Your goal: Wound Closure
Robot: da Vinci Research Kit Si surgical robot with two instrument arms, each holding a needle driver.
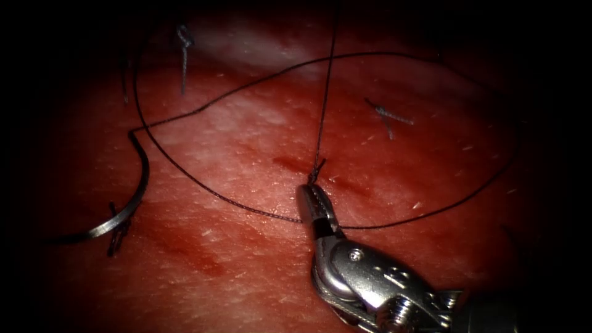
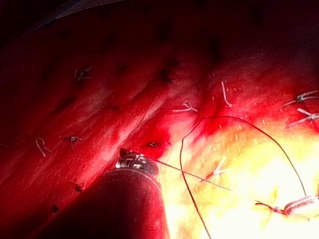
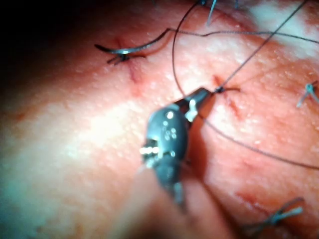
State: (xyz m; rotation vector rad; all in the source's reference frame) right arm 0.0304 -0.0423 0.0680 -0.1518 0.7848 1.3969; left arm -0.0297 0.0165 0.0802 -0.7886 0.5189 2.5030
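This was a surgical training lab bench. The field was a slab of reddened tissue (image 1: 246,154) under a bright endoscope light with dark edges. A steel wristed gripper (image 1: 311,197) worked over it; a curved needle (image 1: 123,209) and dark thread (image 1: 216,102) lay there, with knotted, cut stitches (image 1: 388,117) scattered across the surface.

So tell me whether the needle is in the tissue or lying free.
Lying free, it seems: the needle rests on the tissue, left of the cut, whole curve visible, no end effector holding it.
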